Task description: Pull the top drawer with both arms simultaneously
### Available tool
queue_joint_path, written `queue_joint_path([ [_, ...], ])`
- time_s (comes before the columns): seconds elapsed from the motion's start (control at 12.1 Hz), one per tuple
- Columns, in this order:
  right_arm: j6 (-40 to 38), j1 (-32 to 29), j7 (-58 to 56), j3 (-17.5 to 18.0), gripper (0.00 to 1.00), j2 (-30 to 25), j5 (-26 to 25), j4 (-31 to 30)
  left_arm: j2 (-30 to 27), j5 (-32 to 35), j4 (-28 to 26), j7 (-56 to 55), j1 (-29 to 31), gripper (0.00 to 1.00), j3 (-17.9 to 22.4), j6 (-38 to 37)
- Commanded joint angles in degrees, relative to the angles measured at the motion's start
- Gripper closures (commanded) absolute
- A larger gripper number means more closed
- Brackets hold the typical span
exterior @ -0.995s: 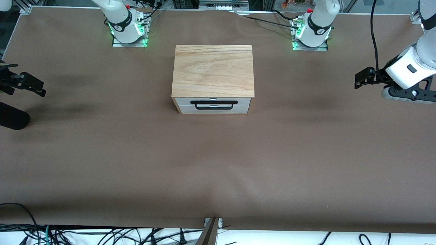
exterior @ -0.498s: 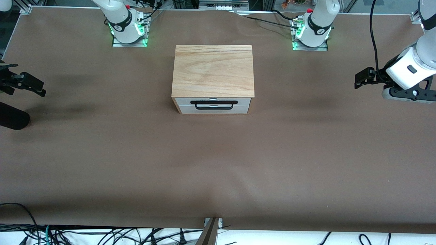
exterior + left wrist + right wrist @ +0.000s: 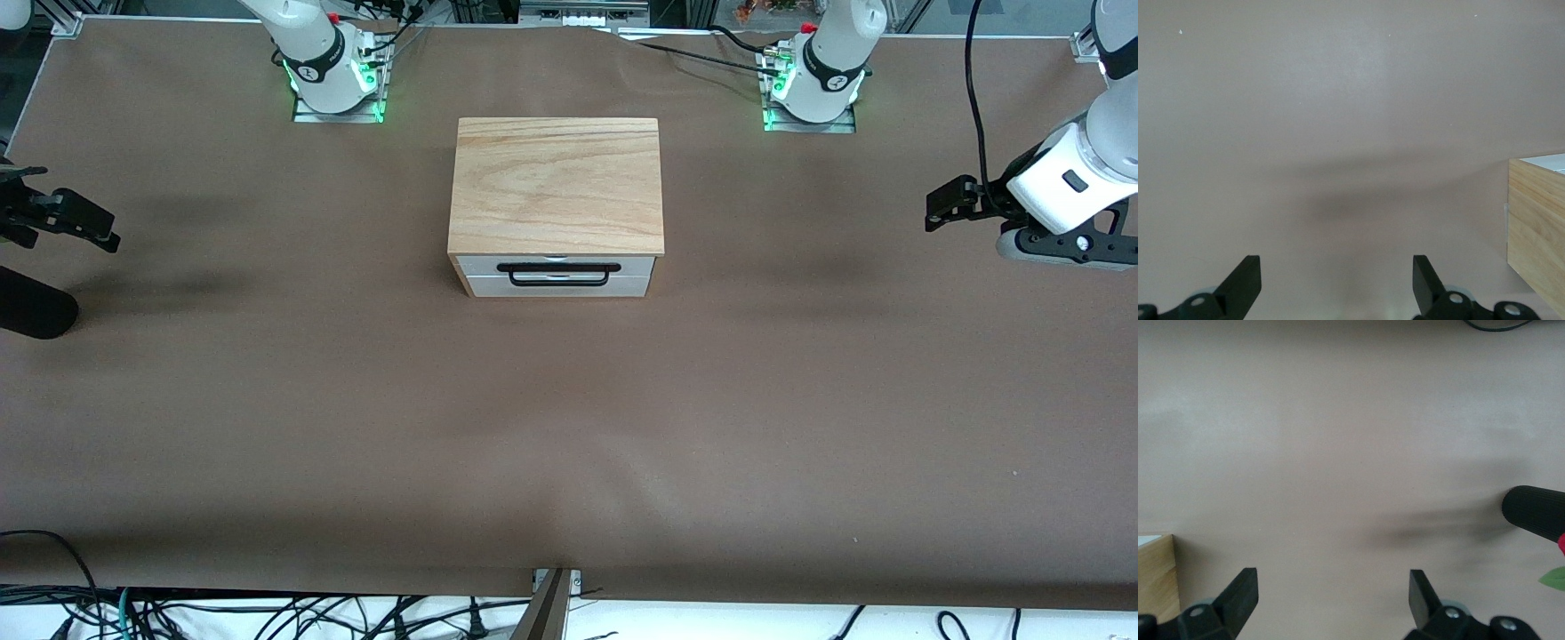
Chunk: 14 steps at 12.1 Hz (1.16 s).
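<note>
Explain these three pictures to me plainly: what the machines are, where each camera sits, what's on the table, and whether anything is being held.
Two white robot arms are bolted at one edge of a brown table. The wide picture comes from a high camera facing them. The other two come from cameras on each arm's wrist, looking down past that arm's own black tool.

A wooden cabinet sits mid-table; its top drawer, with a black handle, is shut.

The left tool hangs over the table's left-arm end and the right tool over its right-arm end, both open and holding nothing.
</note>
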Motion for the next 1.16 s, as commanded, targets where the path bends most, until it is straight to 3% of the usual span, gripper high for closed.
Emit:
queue_joint_path([
  [0.0,-1.2,-0.3,-0.5,0.4,0.00,0.6,-0.3,1.6,-0.5,0.0,-0.4,-0.5,0.1,0.00,0.1,-0.5],
  [0.58,-1.4,0.6,-0.8,0.5,0.00,2.6,-0.4,1.0,1.5,-1.1,0.0,-0.6,0.1,0.00,0.1,0.7],
  [0.83,-1.5,2.7,-3.8,0.5,0.00,5.0,0.5,0.6,5.2,-4.3,-0.8,-0.2,0.2,0.00,0.0,7.2],
  [0.91,-1.6,3.3,-3.9,0.7,0.00,6.4,3.5,0.7,6.5,-5.7,-1.4,-0.3,0.2,0.00,-0.2,9.9],
  [1.08,-1.4,3.3,-3.7,0.6,0.00,8.7,14.1,0.7,8.2,-5.9,-5.0,-0.6,-0.3,0.00,-0.6,15.5],
])
